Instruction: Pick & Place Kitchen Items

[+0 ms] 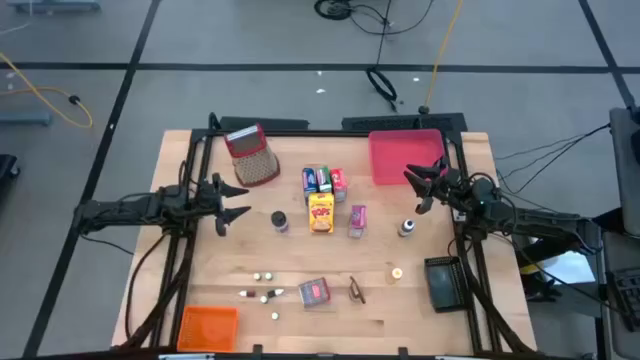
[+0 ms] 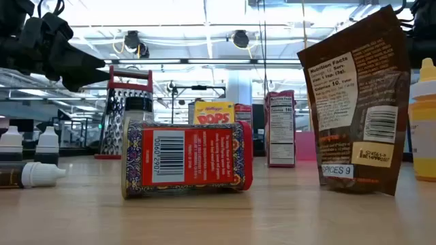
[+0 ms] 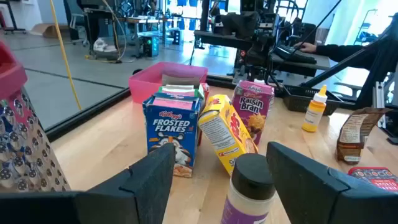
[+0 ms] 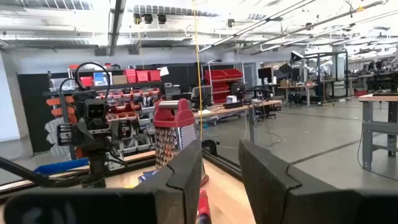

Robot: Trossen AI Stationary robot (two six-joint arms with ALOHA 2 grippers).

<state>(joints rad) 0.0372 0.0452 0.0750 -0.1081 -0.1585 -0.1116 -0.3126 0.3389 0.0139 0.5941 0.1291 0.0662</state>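
My left gripper (image 1: 238,203) hovers open at the table's left. Its fingers (image 3: 155,174) point toward a small dark-capped bottle (image 3: 249,186) that stands upright just ahead of them (image 1: 279,222), untouched. Behind the bottle are the yellow cereal box (image 1: 320,212), a blue Frosted Flakes box (image 3: 171,134), a Raisin Bran box (image 3: 255,112) and a pink packet (image 1: 357,220). My right gripper (image 1: 418,188) is raised at the right, beside the pink tray (image 1: 405,155). It is open, with nothing between its fingers (image 4: 186,180).
A red-topped grater (image 1: 250,155) stands far left. Near the front lie a red box (image 1: 314,291), a brown packet (image 1: 356,290), tiny white pieces (image 1: 262,277) and a small yellow bottle (image 1: 397,272). An orange tray (image 1: 208,325) sits near left, a black tray (image 1: 442,282) near right.
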